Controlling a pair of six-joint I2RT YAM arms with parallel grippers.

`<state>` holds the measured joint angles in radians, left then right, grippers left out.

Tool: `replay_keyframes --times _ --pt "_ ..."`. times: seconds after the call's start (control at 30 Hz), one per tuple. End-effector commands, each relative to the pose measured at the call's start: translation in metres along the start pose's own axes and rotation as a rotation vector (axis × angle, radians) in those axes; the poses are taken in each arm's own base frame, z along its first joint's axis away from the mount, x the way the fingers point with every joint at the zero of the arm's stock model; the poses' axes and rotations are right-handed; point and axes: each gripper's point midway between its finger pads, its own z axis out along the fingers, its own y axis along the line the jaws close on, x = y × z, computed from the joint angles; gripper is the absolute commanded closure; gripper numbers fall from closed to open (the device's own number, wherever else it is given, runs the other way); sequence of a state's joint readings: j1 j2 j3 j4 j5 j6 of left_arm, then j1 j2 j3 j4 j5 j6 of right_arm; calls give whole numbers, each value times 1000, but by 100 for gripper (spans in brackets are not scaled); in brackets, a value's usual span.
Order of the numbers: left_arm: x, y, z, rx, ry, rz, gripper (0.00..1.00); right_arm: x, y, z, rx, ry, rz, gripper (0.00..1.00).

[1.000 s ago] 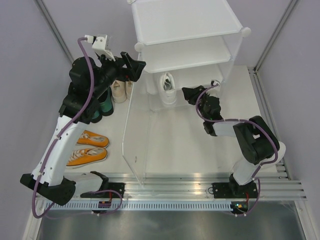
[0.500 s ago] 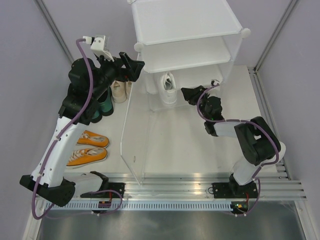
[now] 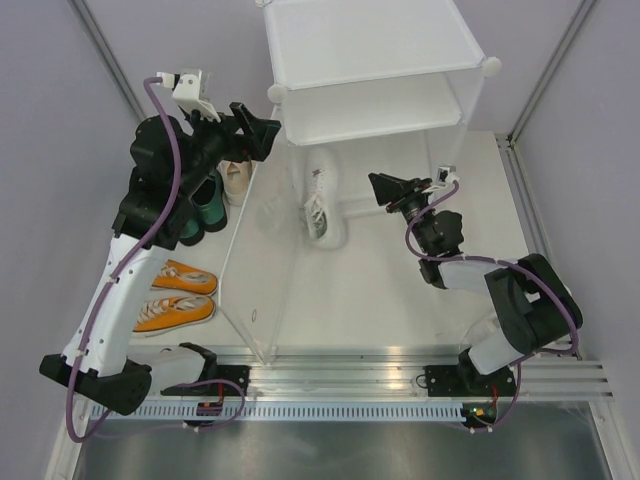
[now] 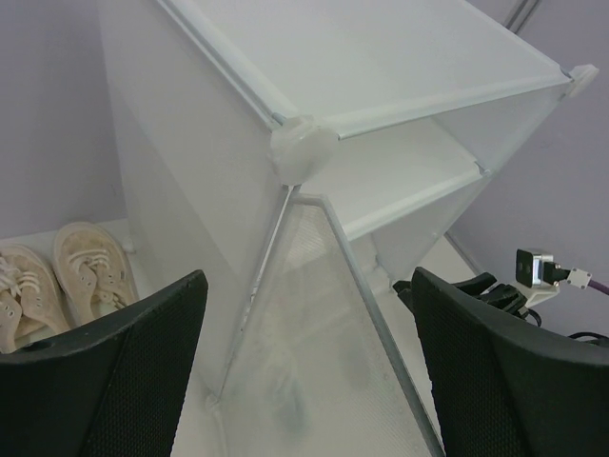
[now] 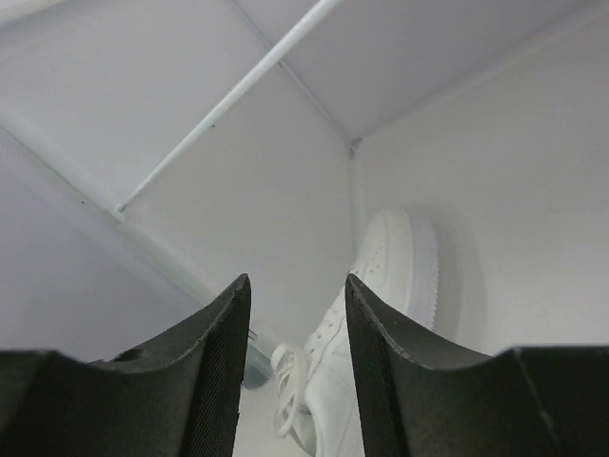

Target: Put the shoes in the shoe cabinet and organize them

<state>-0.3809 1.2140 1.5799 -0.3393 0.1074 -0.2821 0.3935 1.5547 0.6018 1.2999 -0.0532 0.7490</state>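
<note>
below, white tabletop (image 3: 370, 290), lilac walls (image 3: 40, 120); left claw (image 4: 306, 286) wide, right claw (image 5: 297, 286) ajar, both empty

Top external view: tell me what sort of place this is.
Most likely a robot test cell, not a home: two robot arms bolted to a metal rail, plain partition walls closing in a white surface, and a shoe cabinet with orange sneakers laid out nearby.

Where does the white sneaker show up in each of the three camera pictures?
Top external: white sneaker, blurred, at picture centre, just below the shelves of the shoe cabinet.
Left wrist: not clearly in it.
Right wrist: lower middle, toe toward the top.
Shared landmark: the shoe cabinet, seen in all three.
</note>
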Motion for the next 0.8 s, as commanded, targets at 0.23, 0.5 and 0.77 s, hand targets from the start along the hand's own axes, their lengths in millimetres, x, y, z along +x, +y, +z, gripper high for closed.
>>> replay_keyframes --times 0.23,0.5,0.77 --pt "77 32 -4 -81 233 48 5 0 4 -18 -13 44 -125 42" --pt "74 33 -14 -80 201 67 0 18 -11 -29 60 148 -160 32" --pt "65 36 -30 -95 133 78 0 12 -22 -38 208 254 -260 5"
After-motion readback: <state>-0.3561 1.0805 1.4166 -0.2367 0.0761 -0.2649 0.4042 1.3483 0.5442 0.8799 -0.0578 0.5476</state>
